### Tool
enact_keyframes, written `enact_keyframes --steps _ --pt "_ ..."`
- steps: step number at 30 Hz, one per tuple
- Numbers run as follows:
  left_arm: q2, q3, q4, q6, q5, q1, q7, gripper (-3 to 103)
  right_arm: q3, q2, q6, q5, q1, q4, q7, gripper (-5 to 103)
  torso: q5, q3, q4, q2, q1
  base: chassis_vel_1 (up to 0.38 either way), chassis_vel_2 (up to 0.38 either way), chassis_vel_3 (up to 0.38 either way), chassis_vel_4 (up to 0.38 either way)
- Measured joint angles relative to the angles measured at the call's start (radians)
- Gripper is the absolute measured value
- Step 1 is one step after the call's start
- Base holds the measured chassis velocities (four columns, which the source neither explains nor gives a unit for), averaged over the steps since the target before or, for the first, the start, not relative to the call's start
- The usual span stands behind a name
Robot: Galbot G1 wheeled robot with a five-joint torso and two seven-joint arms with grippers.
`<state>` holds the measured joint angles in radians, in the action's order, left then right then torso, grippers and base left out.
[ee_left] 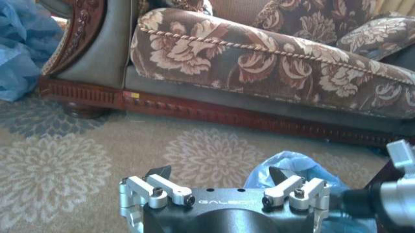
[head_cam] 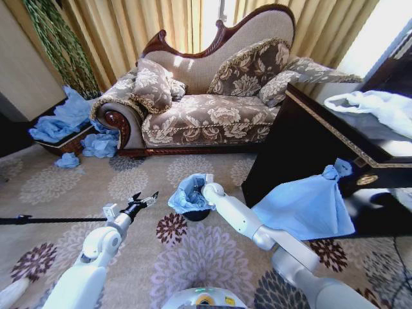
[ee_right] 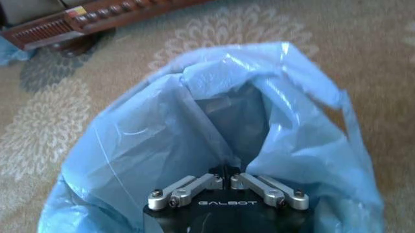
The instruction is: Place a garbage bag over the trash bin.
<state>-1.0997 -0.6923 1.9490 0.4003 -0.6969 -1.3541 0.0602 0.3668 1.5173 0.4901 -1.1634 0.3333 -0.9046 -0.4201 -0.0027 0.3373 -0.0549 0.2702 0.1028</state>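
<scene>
Underfoot, I see a beige carpet (head_cam: pixel 129 187) with large floral medallions filling the lower half of the head view, in a room hung with gold curtains (head_cam: pixel 148 26) across the top. One carved, floral-upholstered sofa (head_cam: pixel 212 109) spans the upper centre, and a dark wooden cabinet (head_cam: pixel 322 141) stands at the right. I count one trash bin (head_cam: pixel 196 214), small and black, at the centre of the head view, with one garbage bag (head_cam: pixel 187 196), thin and light blue, draped over its mouth. One larger light-blue bag with a knotted top (head_cam: pixel 309 206) sits at the right against the cabinet, one white plastic bag (head_cam: pixel 380 106) lies on the cabinet top, and a heap of loose blue bags (head_cam: pixel 71 122) rests at the left beside the sofa's arm. I have two arms in play. My right gripper (head_cam: pixel 205 187) is at the bin's rim, at the bag's opening; the right wrist view shows what the head view cannot, its fingers (ee_right: pixel 227 170) drawn together, apparently pinching the bag's plastic, with the bag's shadowed blue folds visible beyond. My left gripper (head_cam: pixel 145 201) hangs above the carpet just left of the bin, fingers spread apart and holding nothing; its wrist view adds the sofa's wooden base rail and a blue edge of the bag.
</scene>
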Motion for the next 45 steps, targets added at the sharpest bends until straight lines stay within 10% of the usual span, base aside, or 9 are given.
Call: enact_keyframes --steps 29,45 --pt "-0.042 0.032 0.005 -0.001 0.03 0.01 0.0 100 -0.016 0.054 0.098 -0.077 0.013 0.005 -0.051 0 0.0001 0.0 0.0 0.0 0.0 0.0 0.0 0.0 0.0" --pt "-0.046 0.025 0.003 -0.003 0.029 0.009 0.0 100 -0.073 0.092 -0.114 0.1 -0.061 0.2 0.126 0 0.0001 0.0 -0.0002 0.0 0.0 0.0 0.0 0.0 0.0"
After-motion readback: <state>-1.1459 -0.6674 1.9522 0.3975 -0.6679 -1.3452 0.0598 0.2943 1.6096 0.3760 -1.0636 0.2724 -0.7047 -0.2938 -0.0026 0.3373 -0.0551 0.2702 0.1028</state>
